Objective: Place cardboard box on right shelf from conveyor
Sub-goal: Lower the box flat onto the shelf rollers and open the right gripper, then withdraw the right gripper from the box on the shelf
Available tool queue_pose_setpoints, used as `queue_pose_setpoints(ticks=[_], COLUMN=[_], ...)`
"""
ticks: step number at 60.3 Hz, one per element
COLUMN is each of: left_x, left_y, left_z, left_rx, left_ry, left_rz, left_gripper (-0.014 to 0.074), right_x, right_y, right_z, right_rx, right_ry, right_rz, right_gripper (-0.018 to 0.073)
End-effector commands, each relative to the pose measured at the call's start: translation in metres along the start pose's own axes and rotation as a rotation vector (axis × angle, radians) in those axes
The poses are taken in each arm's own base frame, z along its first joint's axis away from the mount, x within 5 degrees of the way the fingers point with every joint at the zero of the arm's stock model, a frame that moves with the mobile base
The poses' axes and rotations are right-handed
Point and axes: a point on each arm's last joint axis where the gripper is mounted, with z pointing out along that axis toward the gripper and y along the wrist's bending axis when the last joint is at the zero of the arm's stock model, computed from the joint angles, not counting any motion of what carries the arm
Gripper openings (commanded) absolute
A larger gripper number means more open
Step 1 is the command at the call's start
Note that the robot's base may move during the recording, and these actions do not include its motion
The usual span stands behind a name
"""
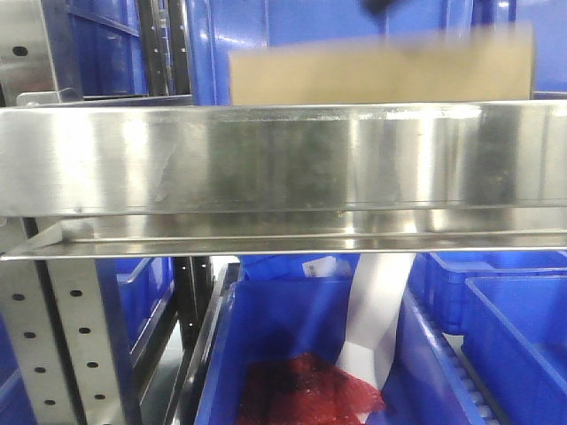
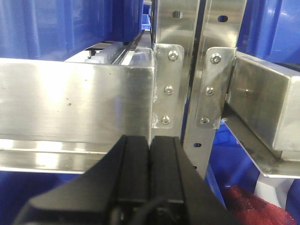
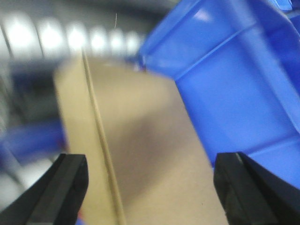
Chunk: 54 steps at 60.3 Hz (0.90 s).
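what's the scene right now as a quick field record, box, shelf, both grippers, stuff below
cardboard box: tan, blurred, showing above and behind the shelf lip
right shelf: shiny steel front lip across the front view
right gripper: open, fingers apart on either side of the box; contact cannot be told
left gripper: shut, empty, facing the shelf uprights
blue bin: below the shelf, holds red material
conveyor: not in view

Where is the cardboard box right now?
In the front view the cardboard box shows blurred above and behind the right shelf lip, right of centre; in the right wrist view it lies between the open right claw fingers, beside a blue bin.
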Motion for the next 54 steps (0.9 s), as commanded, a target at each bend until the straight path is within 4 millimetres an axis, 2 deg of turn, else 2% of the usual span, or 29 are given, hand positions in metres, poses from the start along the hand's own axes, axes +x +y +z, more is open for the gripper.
queue_pose_setpoints(ticks=[1, 8, 16, 29, 36, 41, 54], left_x=[-0.006, -0.006, -0.006, -0.006, -0.006, -0.006, -0.006], left_y=[0.000, 0.000, 0.000, 0.000, 0.000, 0.000, 0.000], left_z=[-0.001, -0.001, -0.001, -0.001, -0.001, -0.001, -0.001], left_rx=[-0.001, -0.001, -0.001, -0.001, -0.001, -0.001, -0.001], left_ry=[-0.091, -0.091, -0.091, -0.091, -0.091, -0.091, -0.091], left_rz=[-0.005, -0.005, -0.005, -0.005, -0.005, -0.005, -0.005], left_gripper=[-0.0116, -0.0116, -0.0116, -0.0116, -0.0116, -0.0116, -0.0116], right_x=[-0.024, -0.022, -0.009, 0.016, 0.029, 0.037, 0.044], right_y=[-0.012, -0.009, -0.001, 0.018, 0.029, 0.036, 0.041], right_z=[-0.040, -0.067, -0.097, -0.137, -0.150, -0.154, -0.156], right_rx=[0.098, 0.127, 0.189, 0.250, 0.253, 0.253, 0.252], right_ry=[-0.159, -0.225, -0.298, -0.425, -0.458, -0.460, -0.452], right_rz=[0.231, 0.449, 0.619, 0.760, 0.801, 0.801, 0.803], right_gripper=[0.0632, 0.0632, 0.0632, 0.0632, 0.0616, 0.0533, 0.0165])
